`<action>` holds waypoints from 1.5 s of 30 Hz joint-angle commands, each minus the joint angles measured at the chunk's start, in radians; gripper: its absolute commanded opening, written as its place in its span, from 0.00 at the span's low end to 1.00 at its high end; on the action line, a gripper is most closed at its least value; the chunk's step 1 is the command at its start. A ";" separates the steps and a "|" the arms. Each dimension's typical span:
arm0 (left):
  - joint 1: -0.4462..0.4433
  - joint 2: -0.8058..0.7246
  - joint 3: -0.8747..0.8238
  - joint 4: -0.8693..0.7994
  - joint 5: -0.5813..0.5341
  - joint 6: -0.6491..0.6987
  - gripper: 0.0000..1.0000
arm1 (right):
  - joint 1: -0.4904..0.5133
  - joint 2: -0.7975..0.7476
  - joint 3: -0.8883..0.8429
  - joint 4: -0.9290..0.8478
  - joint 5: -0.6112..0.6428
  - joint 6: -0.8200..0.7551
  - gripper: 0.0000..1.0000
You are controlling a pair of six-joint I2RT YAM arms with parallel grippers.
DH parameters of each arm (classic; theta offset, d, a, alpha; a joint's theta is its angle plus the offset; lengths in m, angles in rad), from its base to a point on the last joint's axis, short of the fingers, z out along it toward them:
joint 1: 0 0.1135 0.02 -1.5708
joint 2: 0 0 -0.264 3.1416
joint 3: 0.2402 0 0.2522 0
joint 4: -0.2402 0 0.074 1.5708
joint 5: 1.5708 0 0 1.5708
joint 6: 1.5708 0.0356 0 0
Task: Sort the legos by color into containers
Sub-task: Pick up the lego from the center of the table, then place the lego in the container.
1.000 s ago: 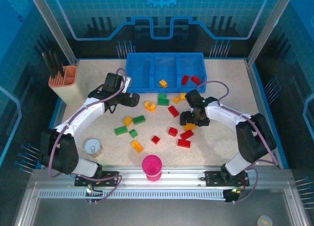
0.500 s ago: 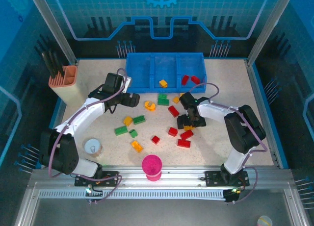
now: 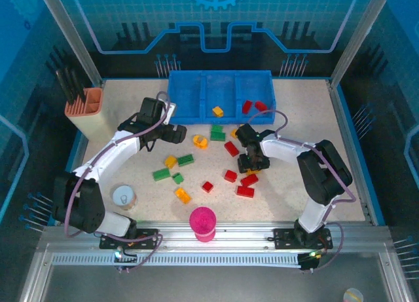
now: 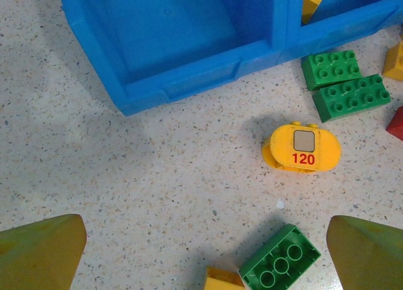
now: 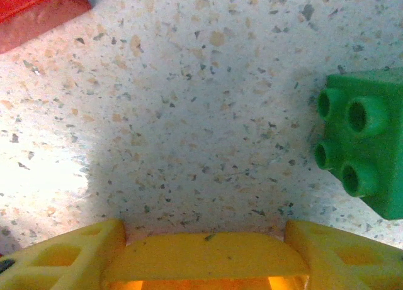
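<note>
The blue tray (image 3: 196, 116) stands at the back. Its middle compartment holds a yellow lego (image 3: 217, 111) and its right one two red legos (image 3: 254, 106). Red, green and yellow legos lie scattered on the table in front. My right gripper (image 3: 252, 163) is down among the red legos (image 3: 245, 191), shut on a yellow lego (image 5: 204, 262) that fills the gap between both fingers. A green lego (image 5: 368, 148) lies just ahead of it on the right. My left gripper (image 3: 177, 133) hangs open over bare table, short of the rounded yellow "120" piece (image 4: 302, 148) and a green lego (image 4: 280, 262).
A pink ribbed cup (image 3: 203, 222) stands at the front middle and a small tin (image 3: 124, 197) at the front left. The peach tool holder (image 3: 85, 110) is at the back left. The tray's front wall (image 4: 189, 76) is close ahead of the left gripper.
My right gripper has swung left and down onto the yellow lego beside the red ones, and its jaws have narrowed onto it. The left arm has not moved.
</note>
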 commanded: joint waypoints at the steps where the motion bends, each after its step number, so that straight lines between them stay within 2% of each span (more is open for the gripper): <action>1: -0.007 0.001 0.008 -0.011 -0.019 0.025 0.99 | 0.010 -0.003 -0.006 -0.101 0.028 -0.029 0.55; 8: -0.007 -0.003 0.011 -0.017 -0.020 0.026 0.99 | 0.003 -0.029 0.058 -0.133 0.026 -0.053 0.48; 13: -0.007 -0.018 0.007 -0.014 -0.024 0.031 0.99 | -0.010 -0.041 0.261 -0.207 0.076 -0.134 0.48; 17: -0.007 -0.029 0.004 -0.014 -0.027 0.032 0.99 | -0.032 0.009 0.448 -0.212 0.081 -0.205 0.48; 29: -0.006 -0.048 -0.004 -0.009 -0.047 0.039 0.99 | -0.059 0.378 0.994 -0.121 0.023 -0.361 0.48; 38: -0.007 -0.045 0.004 -0.019 -0.046 0.037 0.99 | -0.071 0.611 1.235 -0.036 0.034 -0.384 0.48; 43: -0.007 -0.047 0.006 -0.020 -0.048 0.036 0.99 | -0.082 0.702 1.304 -0.010 0.047 -0.381 0.49; 45: -0.007 -0.051 0.010 -0.023 -0.059 0.036 0.99 | -0.087 0.710 1.275 0.031 0.052 -0.376 0.49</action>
